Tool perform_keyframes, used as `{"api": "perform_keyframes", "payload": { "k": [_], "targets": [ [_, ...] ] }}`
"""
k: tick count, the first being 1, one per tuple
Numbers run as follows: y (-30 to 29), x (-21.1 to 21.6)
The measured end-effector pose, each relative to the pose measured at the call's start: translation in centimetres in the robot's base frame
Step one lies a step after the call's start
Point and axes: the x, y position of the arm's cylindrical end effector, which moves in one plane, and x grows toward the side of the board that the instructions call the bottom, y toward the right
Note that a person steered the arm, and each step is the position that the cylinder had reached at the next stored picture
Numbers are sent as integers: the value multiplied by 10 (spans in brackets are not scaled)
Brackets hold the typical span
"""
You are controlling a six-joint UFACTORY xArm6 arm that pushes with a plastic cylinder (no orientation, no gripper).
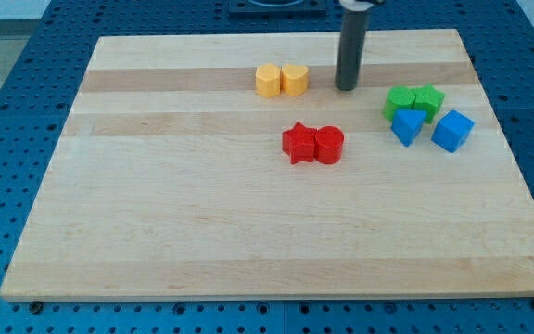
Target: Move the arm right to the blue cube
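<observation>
On the wooden board [248,232], our tip [346,88], a bare rod without jaws, stands left of the blue cube [452,131].

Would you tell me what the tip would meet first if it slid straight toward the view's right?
Probably the green cylinder: my tip sits about level with the green blocks, though depth is unclear.

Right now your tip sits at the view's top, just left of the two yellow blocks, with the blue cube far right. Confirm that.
Not quite. In the camera view my tip sits just right of the two yellow blocks, not left. The rest holds: it is near the view's top, and the blue cube lies far right.
</observation>
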Motion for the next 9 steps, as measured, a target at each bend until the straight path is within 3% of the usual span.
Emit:
{"api": "perform_keyframes", "payload": {
  "k": [4, 9],
  "targets": [
    [138, 2],
    [149, 82]
  ]
}}
